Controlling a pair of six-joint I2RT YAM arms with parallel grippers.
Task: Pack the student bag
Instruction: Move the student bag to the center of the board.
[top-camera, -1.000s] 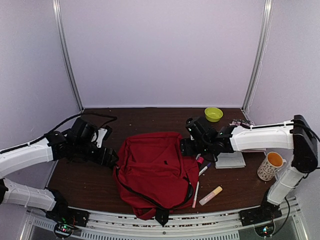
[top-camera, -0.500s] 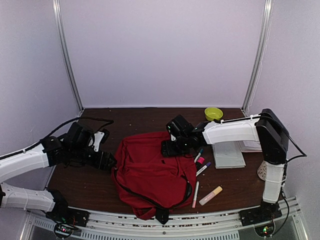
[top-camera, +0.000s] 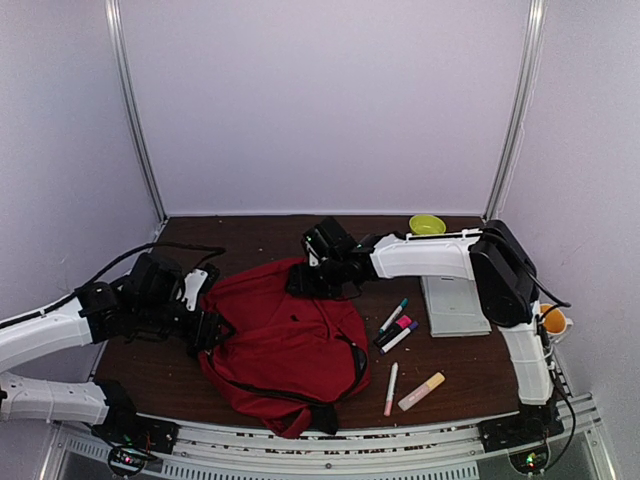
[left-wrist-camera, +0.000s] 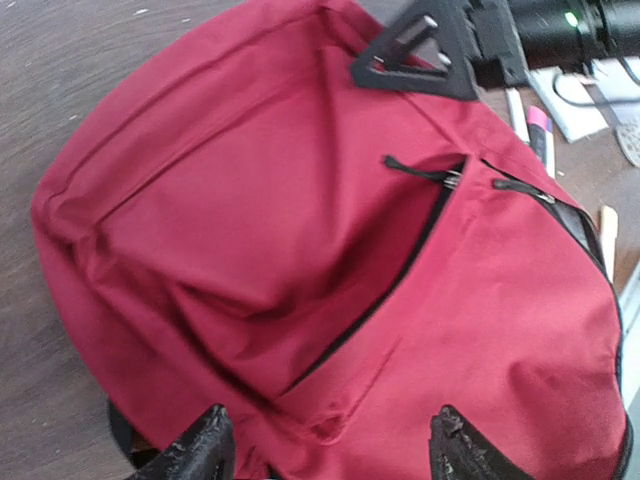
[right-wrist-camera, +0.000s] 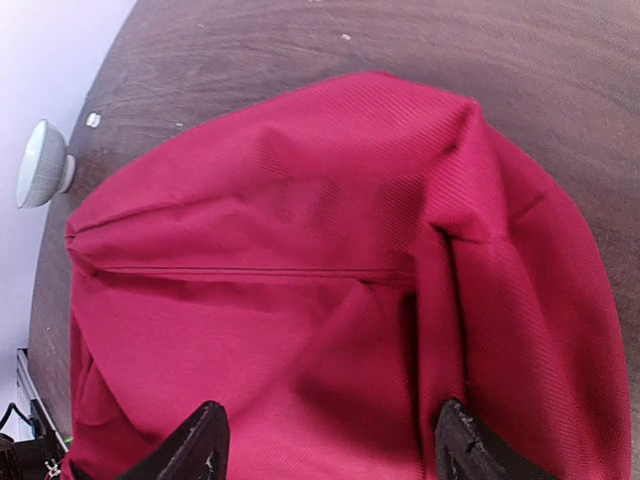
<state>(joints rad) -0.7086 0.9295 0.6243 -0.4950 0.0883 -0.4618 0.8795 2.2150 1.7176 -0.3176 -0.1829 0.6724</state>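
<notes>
Slumped dark-red fabric student bag (top-camera: 285, 335), front zip gaping, contents unseen. Left gripper (left-wrist-camera: 330, 445) and right gripper (right-wrist-camera: 332, 445) straddle it, jaws spread wide, no clear hold.

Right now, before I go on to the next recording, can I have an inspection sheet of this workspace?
Surface: dark wooden table, a few light specks.
Job's things: student bag lying flat, one front zip looks partly open.
Clutter: markers, pen, highlighter, pad, green bowl, mug, all to the right of the bag.
Grippers: left fingers and right fingers spread wide over the bag's fabric.
Cables: black cable looping behind the left arm.
Surroundings: pale walls, metal posts in the corners.
</notes>
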